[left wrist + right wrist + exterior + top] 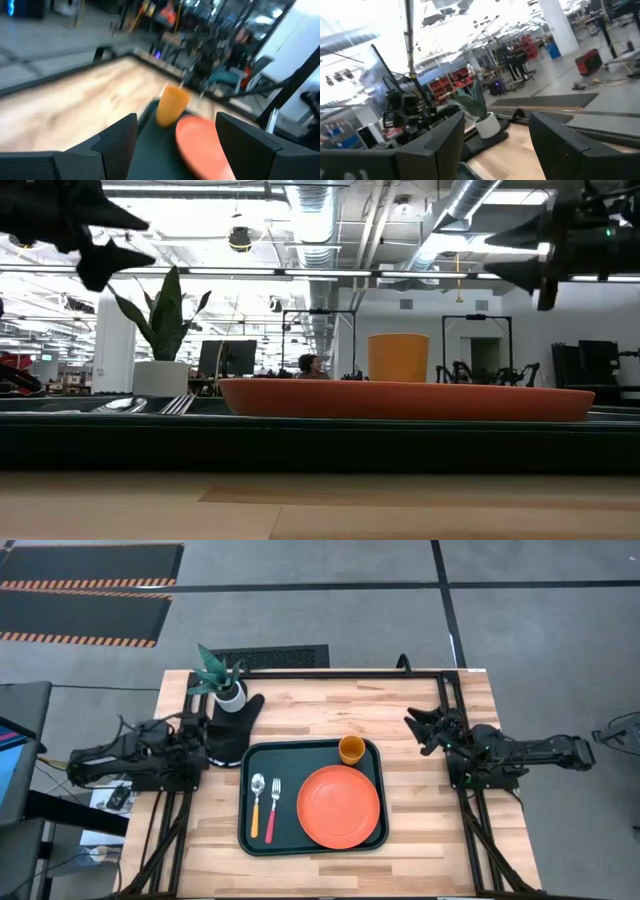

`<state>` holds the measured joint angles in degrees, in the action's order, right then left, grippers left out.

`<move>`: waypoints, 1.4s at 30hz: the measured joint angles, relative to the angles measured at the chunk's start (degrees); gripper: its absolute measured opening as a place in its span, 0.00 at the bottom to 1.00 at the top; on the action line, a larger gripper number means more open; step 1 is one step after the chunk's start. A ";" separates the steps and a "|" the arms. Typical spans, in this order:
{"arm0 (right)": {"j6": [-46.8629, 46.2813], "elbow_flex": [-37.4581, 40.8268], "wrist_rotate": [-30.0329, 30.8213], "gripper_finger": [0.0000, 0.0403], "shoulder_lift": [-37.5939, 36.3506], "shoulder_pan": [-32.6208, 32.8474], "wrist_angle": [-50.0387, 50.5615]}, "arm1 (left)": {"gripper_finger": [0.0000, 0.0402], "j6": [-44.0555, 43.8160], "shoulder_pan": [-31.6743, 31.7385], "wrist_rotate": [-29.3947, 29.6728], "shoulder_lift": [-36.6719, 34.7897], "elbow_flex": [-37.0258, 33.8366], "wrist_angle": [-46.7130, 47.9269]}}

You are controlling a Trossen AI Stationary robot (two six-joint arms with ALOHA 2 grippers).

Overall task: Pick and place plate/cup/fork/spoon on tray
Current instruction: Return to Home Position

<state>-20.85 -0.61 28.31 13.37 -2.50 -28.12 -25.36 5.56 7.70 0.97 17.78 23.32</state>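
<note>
The left gripper (203, 752) hangs at the bench's (430, 830) 9 o'clock edge, fingers spread, holding nothing. On the tray (312, 749) at centre, the spoon (256, 803) and fork (273, 797) lie side by side at 9 o'clock, the plate (339, 806) at 4 o'clock, the cup (351, 749) at 1 o'clock. The right gripper (418, 728) hovers at 3 o'clock, parted and empty.

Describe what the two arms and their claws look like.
Both arms are matte black, built of chunky jointed segments with cabling along them. The left claw and right claw each have two dark, angular, pointed fingers. A small green light shows on the right arm.
</note>
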 joint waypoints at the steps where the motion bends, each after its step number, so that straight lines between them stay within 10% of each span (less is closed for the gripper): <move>1: 0.10 0.12 -0.06 0.61 0.08 0.41 1.01 | 0.64 0.86 0.00 -0.23 0.22 -1.09 -2.53; 13: 0.94 0.12 -0.04 0.61 0.91 3.97 3.58 | 0.64 4.91 -0.29 -9.10 0.52 -17.12 -27.04; 28: -2.93 0.17 -3.05 0.61 0.84 4.15 12.71 | 0.64 4.77 -0.39 2.05 0.01 -17.22 -26.57; 42: 8.75 0.19 -7.72 0.61 -11.66 4.58 17.64 | 0.64 8.44 -0.37 -1.81 0.16 -17.31 -26.59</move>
<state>-12.10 -0.43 20.59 1.71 2.08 -10.49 -16.92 5.19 5.89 1.12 0.47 -3.26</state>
